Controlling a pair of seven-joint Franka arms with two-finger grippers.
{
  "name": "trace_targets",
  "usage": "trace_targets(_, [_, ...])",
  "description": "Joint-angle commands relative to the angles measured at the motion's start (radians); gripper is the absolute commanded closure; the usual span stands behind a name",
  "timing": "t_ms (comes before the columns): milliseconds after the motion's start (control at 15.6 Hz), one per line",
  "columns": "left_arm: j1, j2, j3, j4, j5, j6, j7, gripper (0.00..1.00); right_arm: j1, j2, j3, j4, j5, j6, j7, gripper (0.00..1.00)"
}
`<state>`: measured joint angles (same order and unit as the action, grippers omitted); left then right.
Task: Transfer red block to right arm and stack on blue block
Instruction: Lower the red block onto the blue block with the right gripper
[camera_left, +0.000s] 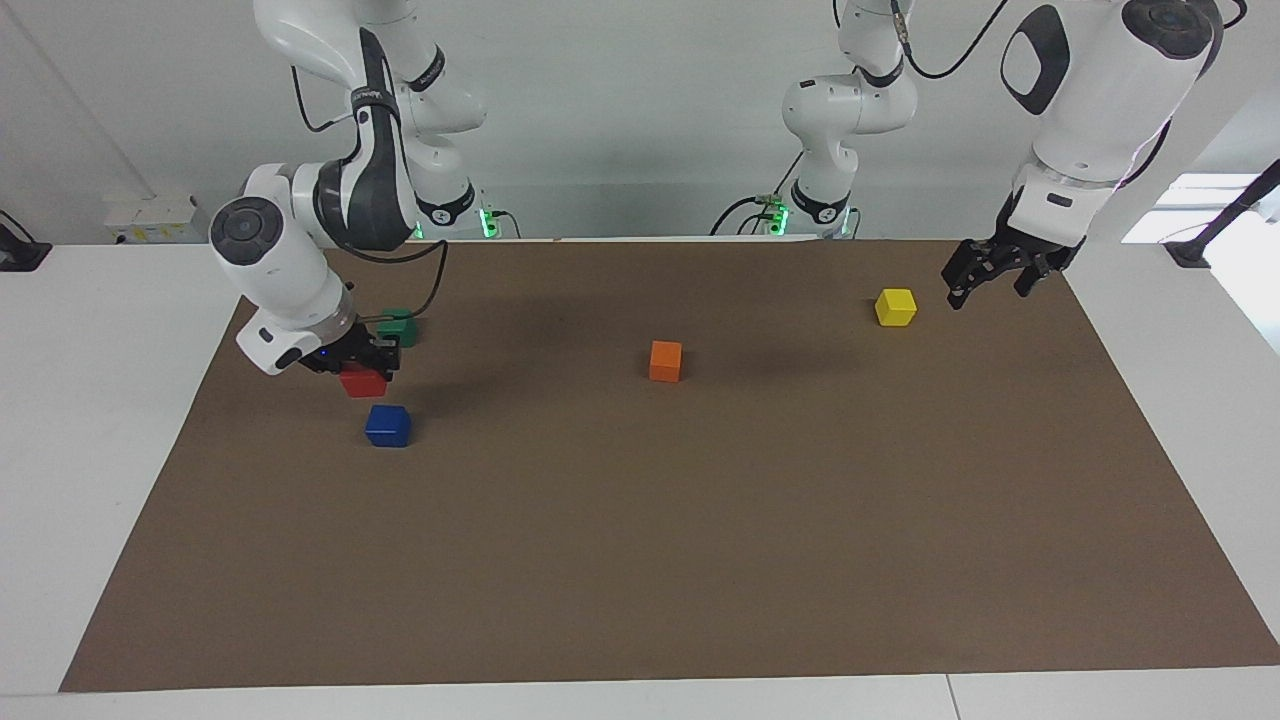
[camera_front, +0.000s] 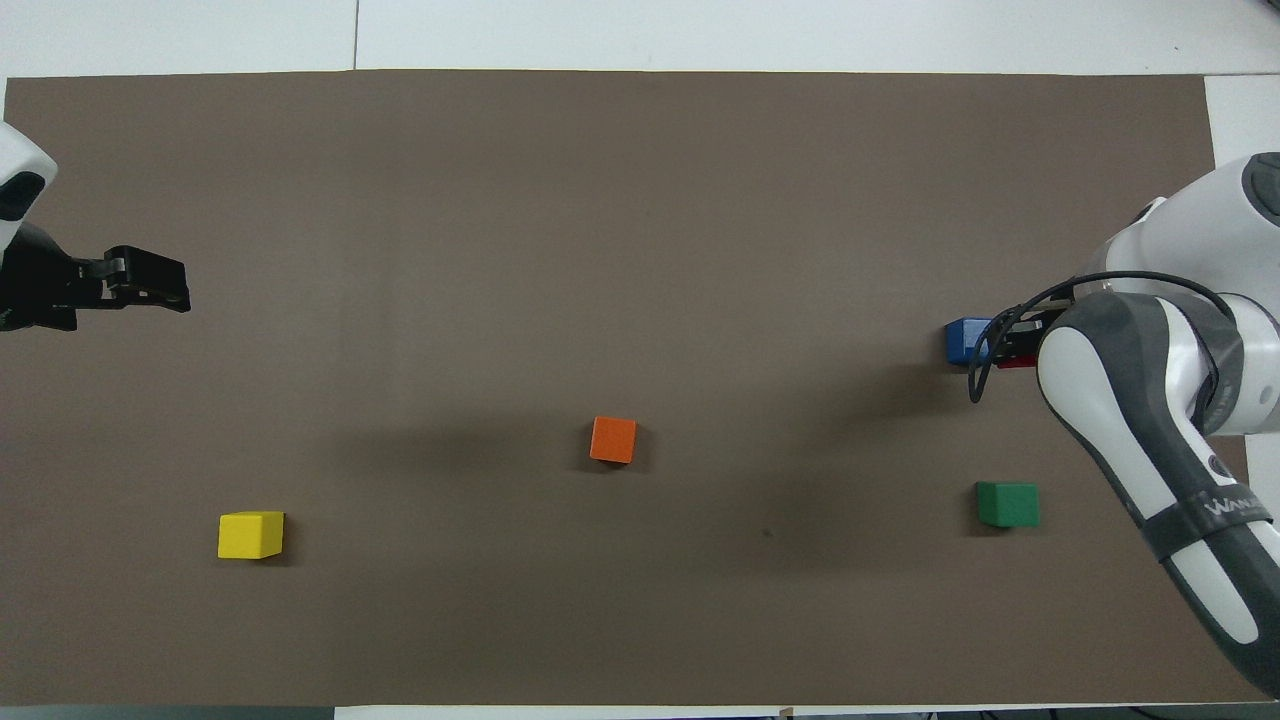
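My right gripper (camera_left: 366, 368) is shut on the red block (camera_left: 362, 382) and holds it well above the brown mat. The block hangs close beside the blue block (camera_left: 388, 425), slightly to the robots' side of it, not on it. In the overhead view the right arm hides most of the gripper, and only a sliver of the red block (camera_front: 1016, 362) shows next to the blue block (camera_front: 966, 340). My left gripper (camera_left: 988, 282) is open and empty, raised over the mat's edge at the left arm's end, and waits there; it also shows in the overhead view (camera_front: 165, 285).
A green block (camera_left: 398, 327) lies just nearer to the robots than the right gripper. An orange block (camera_left: 665, 360) sits mid-mat. A yellow block (camera_left: 895, 307) lies close to the left gripper. The brown mat (camera_left: 700, 560) covers the white table.
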<state>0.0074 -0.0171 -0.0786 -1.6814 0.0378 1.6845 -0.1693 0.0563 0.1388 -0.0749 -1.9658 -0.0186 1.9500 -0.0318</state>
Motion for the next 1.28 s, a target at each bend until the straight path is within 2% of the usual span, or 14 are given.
trace_targets(0, [0.003,-0.020,-0.007,-0.023,-0.004,-0.003,0.024,0.00,-0.018,0.041,0.015,0.004,-0.017,0.049,-0.022,1.00])
trace_targets(193, [0.009,-0.017,-0.033,0.011,-0.001,-0.041,0.147,0.00,-0.016,0.082,0.015,0.012,-0.017,0.095,-0.025,1.00])
trace_targets(450, [0.010,0.012,-0.036,0.097,-0.002,-0.098,0.172,0.00,-0.015,0.122,0.017,0.013,-0.008,0.150,-0.023,1.00])
trace_targets(706, [0.011,0.009,-0.036,0.091,-0.012,-0.086,0.163,0.00,-0.006,0.131,0.017,0.016,0.003,0.150,-0.016,1.00])
trace_targets(963, [0.016,0.008,-0.036,0.088,-0.012,-0.086,0.165,0.00,-0.023,0.133,0.017,0.016,0.066,0.153,-0.025,1.00])
trace_targets(1028, [0.016,0.008,-0.038,0.091,-0.012,-0.089,0.165,0.00,-0.027,0.133,0.017,0.016,0.068,0.155,-0.025,0.58])
trace_targets(1092, [0.016,0.009,-0.038,0.089,-0.012,-0.089,0.165,0.00,-0.030,0.133,0.017,0.016,0.072,0.155,-0.025,0.01])
trace_targets(1220, [0.014,0.006,-0.038,0.085,-0.012,-0.091,0.165,0.00,-0.030,0.133,0.017,0.016,0.075,0.158,-0.026,0.00])
